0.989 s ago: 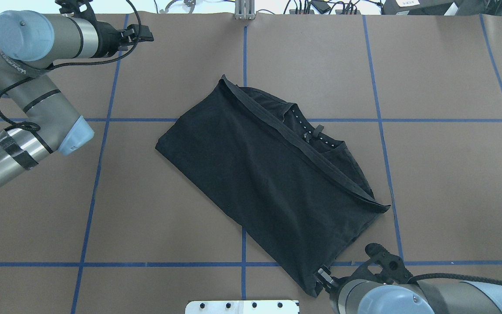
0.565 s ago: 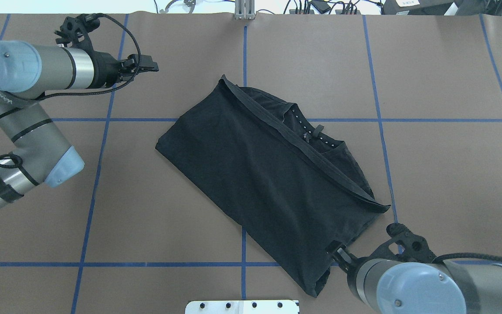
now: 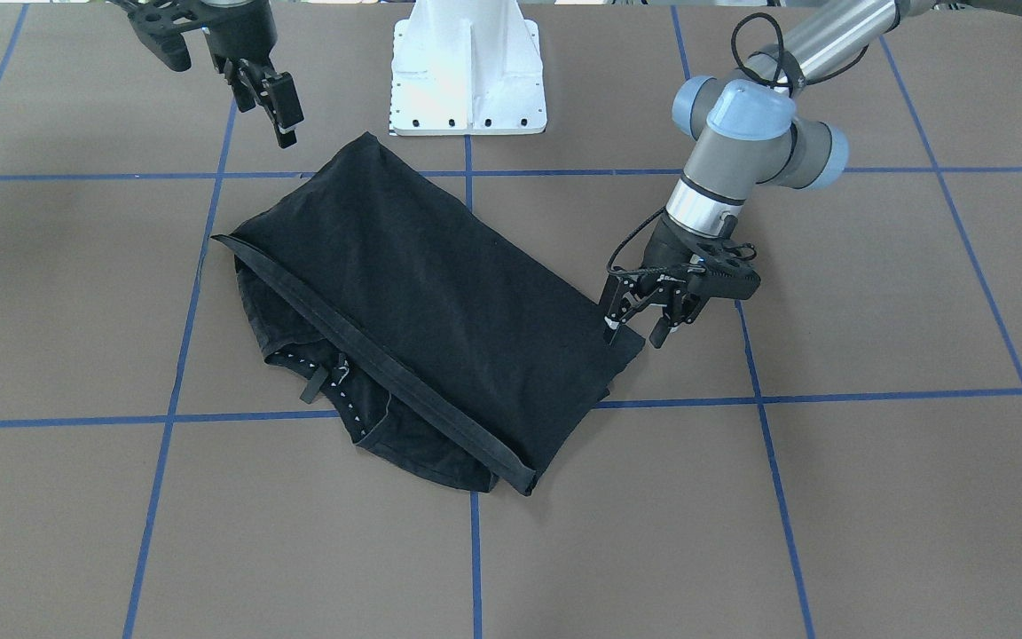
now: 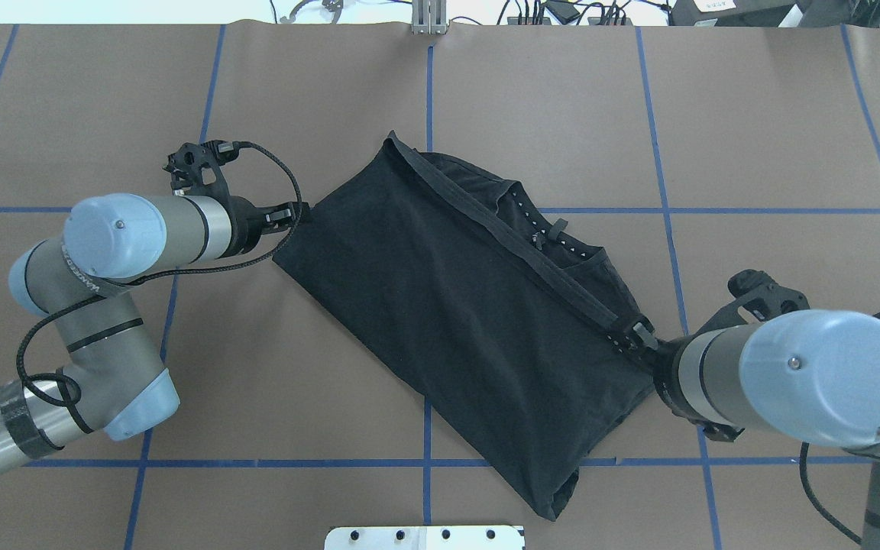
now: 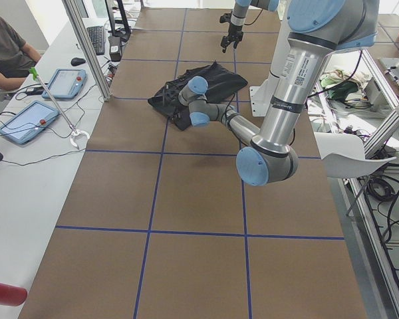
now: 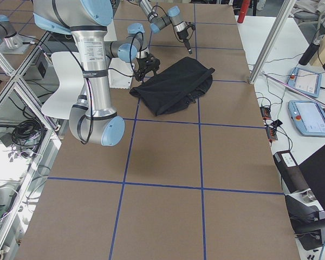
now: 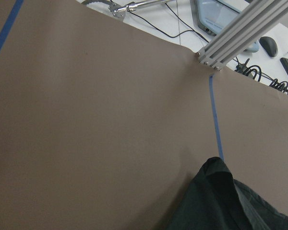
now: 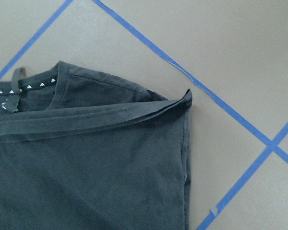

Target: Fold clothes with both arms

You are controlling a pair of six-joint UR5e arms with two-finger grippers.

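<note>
Since the black T-shirt (image 3: pixel 422 293) lies doubled over, slanting across the middle of the counter (image 3: pixel 830 497), each arm is set at one end of it. The left arm (image 3: pixel 733 133), right of centre in the front-facing view, has its jaws spread at the shirt's corner, apparently ready to pinch it. The right arm (image 3: pixel 236 27), at upper left, hangs above the opposite end; its jaws are spread wide. Another fold seems intended.

**Tally on the table**

One black short-sleeved cotton T-shirt (image 4: pixel 448 305). Flanking the shirt are two silver-grey tubular arms, the left arm (image 4: pixel 142 233) and the right arm (image 4: pixel 791 374). They carry two black two-finger grippers, the left gripper (image 3: pixel 633 335) and the right gripper (image 3: pixel 273 120). Behind the shirt is one white pedestal base (image 3: pixel 468 71).
</note>
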